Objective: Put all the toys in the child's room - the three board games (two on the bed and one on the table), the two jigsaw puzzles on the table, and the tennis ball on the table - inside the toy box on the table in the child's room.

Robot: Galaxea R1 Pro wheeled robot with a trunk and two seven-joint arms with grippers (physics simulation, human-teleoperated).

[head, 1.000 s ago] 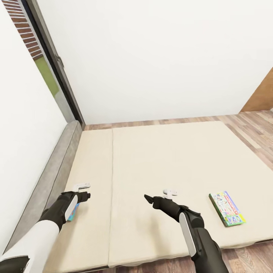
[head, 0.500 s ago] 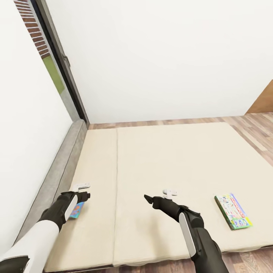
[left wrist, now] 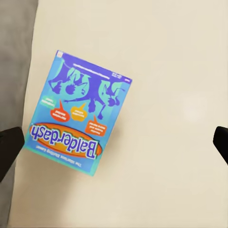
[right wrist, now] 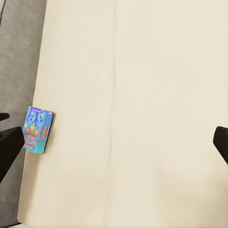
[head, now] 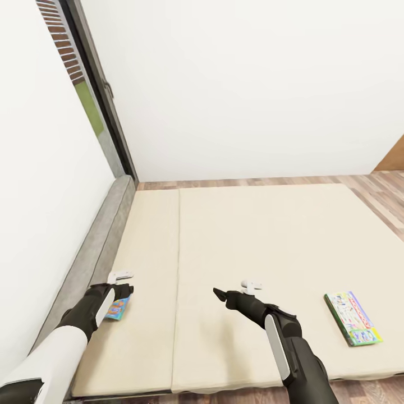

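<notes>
Two board games lie on the beige bed. The small blue one, printed "Balderdash", lies flat near the grey headboard, and my open left gripper hovers just above it with nothing between its fingers. That blue board game peeks out beside the left hand and appears far off from the right wrist. A green-edged colourful board game lies at the bed's near right. My right gripper is open over bare mattress between the two. The table, toy box, jigsaw puzzles and tennis ball are out of view.
The grey headboard runs along the bed's left side against a white wall with a dark-framed window. Wooden floor borders the bed at the back, right and front.
The whole picture has shifted right, so the camera moved. More of the blue game now shows beside my left gripper. Both arms hold the same pose.
</notes>
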